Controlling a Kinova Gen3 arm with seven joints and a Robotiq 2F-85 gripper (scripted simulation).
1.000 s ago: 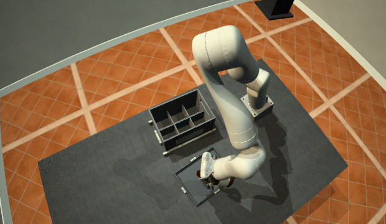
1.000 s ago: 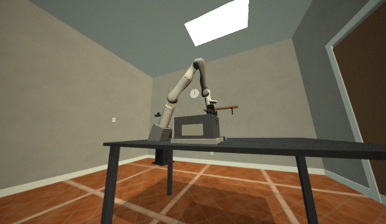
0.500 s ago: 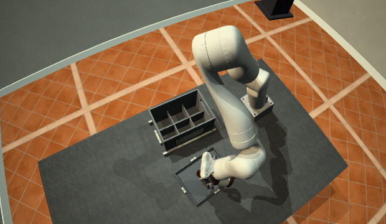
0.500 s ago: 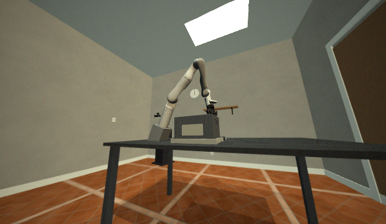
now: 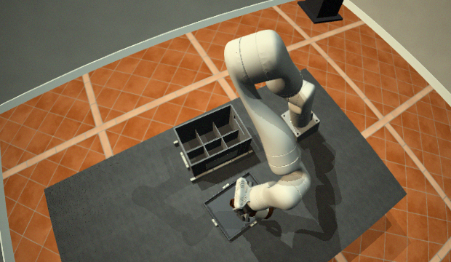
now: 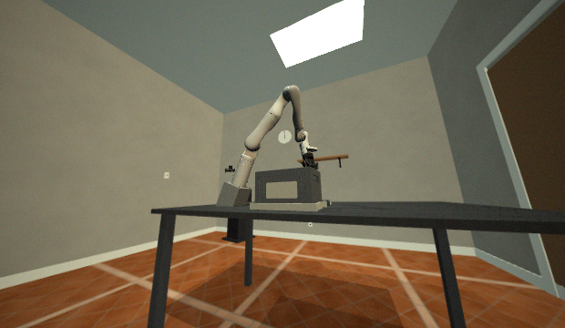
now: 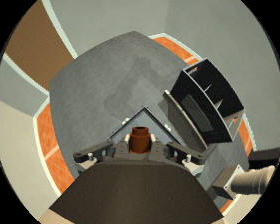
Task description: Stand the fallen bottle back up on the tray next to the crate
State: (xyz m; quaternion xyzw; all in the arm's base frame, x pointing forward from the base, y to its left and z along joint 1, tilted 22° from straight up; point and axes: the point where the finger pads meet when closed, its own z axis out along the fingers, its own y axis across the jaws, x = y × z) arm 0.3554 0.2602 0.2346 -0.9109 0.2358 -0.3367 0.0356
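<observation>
My gripper (image 5: 244, 214) is shut on the brown bottle (image 7: 139, 141) and holds it above the dark tray (image 5: 230, 215). In the wrist view the gripper's dark housing fills the lower part and the bottle's neck points away from the camera, between the two fingers. In the overhead view only brown bits of the bottle (image 5: 269, 212) show past the wrist. From the side view the gripper (image 6: 310, 162) is higher than the top of the crate (image 6: 287, 184). I cannot tell the bottle's exact tilt.
The dark crate (image 5: 212, 138) with several open compartments stands just behind the tray, also in the wrist view (image 7: 204, 103). The arm's base (image 5: 300, 125) is bolted at the back right of the table. The tray (image 6: 287, 206) lies low in front of the crate.
</observation>
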